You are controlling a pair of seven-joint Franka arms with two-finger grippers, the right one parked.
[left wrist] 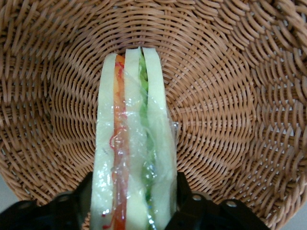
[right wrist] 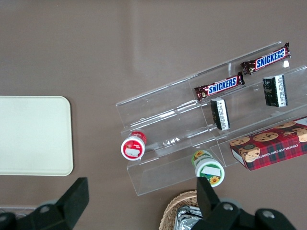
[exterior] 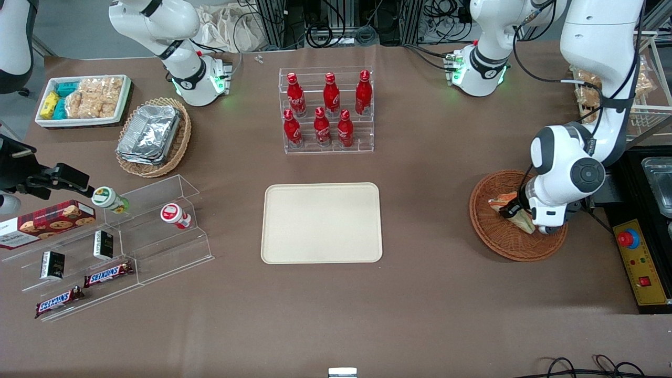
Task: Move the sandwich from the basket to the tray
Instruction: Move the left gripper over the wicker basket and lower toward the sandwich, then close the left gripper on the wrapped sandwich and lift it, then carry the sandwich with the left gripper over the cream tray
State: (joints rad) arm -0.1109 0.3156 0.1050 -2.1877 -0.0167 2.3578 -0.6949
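Fingers (left wrist: 189, 203) of the left arm's gripper (left wrist: 134, 211) press both bread faces of the plastic-wrapped sandwich (left wrist: 132, 153), its long axis running straight out from them, low inside the reddish wicker basket (exterior: 493, 241), well apart from the cream tray (exterior: 321, 222).

The gripper (exterior: 517, 215) is sitting down in the basket (exterior: 491, 241), its fingers (left wrist: 192, 211) lying against both sides of the sandwich (left wrist: 132, 158). The basket is lying at three o'clock from the tray (exterior: 322, 223), well apart, toward the working arm's end.
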